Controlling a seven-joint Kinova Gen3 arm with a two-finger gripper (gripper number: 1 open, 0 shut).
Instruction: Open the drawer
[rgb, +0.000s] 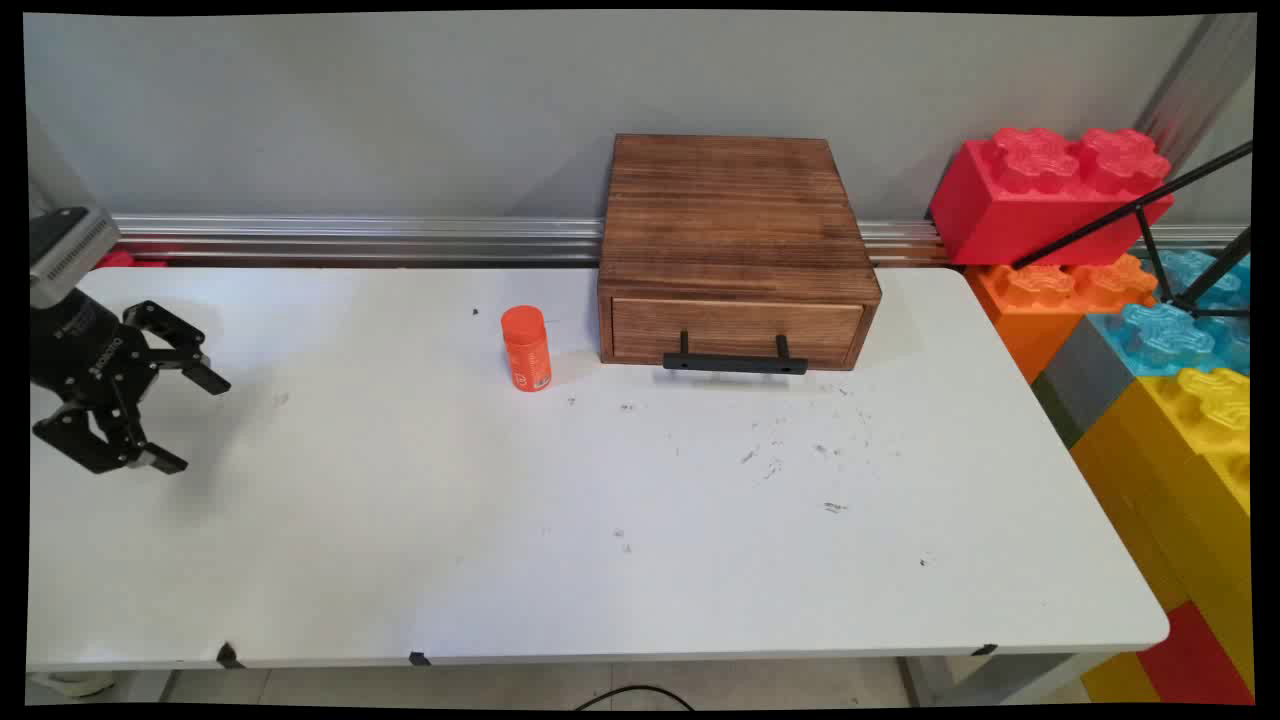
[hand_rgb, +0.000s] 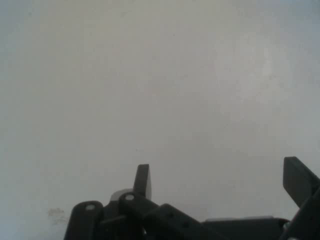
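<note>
Your gripper (rgb: 185, 420) sits at the far left of the main view, low over the white table (rgb: 600, 540), its two black fingers spread wide with nothing between them — the hand view confirms it, showing only bare tabletop (hand_rgb: 160, 100) beyond the parted fingertips (hand_rgb: 142, 180). It touches nothing; the nearest thing is the orange bottle (rgb: 526, 348), well apart from it toward the upper middle of the frame. That bottle stands upright with its cap on, just left of the wooden drawer box (rgb: 735, 250) and near its front corner, though the two do not touch. The box is set back against the wall at the top centre of the frame, its drawer shut flush and the black bar handle (rgb: 735, 362) facing the near side — so the front is open to approach from the table's clear middle. At the right edge of the frame, off the table's end, you see large toy building bricks (rgb: 1050, 195) stacked in red, orange, blue and yellow, with a thin black stand leaning across them.
</note>
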